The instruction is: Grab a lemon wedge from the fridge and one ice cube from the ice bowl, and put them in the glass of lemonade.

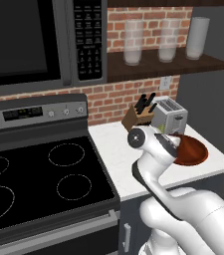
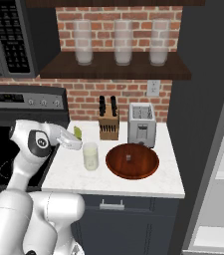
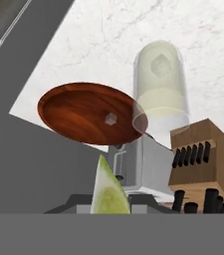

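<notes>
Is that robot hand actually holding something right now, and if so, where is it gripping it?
Yes: the end effector holds the lemon wedge. It grips the wedge's lower part, with the pointed tip sticking out beyond it; the exact contact spots are hidden.

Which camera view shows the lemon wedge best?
The hand view: the lemon wedge sits large at the bottom, rind and pale flesh clear. In the right base view it is a small green speck behind the arm. In the left base view, I cannot pick it out.
</notes>
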Robot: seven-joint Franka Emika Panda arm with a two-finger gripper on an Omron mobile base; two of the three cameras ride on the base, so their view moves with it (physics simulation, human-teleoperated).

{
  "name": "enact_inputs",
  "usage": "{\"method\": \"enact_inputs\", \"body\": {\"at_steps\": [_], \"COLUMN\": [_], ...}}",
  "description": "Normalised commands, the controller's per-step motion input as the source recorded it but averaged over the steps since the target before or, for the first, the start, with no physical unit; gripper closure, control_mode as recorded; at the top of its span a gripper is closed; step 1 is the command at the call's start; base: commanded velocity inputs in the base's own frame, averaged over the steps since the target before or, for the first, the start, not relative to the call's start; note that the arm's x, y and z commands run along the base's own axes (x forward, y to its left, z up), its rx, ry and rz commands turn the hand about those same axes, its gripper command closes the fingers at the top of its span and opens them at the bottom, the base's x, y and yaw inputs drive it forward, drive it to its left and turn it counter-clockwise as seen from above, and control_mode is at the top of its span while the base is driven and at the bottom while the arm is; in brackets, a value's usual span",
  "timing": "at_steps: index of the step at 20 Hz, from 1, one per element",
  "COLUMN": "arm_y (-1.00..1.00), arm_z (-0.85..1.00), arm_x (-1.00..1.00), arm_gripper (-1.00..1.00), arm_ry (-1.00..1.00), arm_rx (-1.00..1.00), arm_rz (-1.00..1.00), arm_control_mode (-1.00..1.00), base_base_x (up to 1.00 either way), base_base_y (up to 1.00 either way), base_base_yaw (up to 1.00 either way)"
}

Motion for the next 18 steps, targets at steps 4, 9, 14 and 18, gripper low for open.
{"method": "enact_inputs", "body": {"at_steps": [4, 9, 14, 18], "arm_y": [0.00, 0.00, 0.00, 0.00], "arm_z": [-0.10, 0.00, 0.00, -0.08], "arm_x": [0.00, 0.00, 0.03, 0.16], "arm_gripper": [1.00, 1.00, 1.00, 1.00], "arm_ry": [-0.07, -0.03, 0.00, 0.00], "arm_rx": [0.00, 0.00, 0.00, 0.00], "arm_rz": [-0.02, 0.00, 0.00, 0.00], "arm_control_mode": [-1.00, -1.00, -1.00, -1.00], "base_base_x": [0.00, 0.00, 0.00, 0.00], "base_base_y": [0.00, 0.00, 0.00, 0.00], "base_base_yaw": [0.00, 0.00, 0.00, 0.00]}}
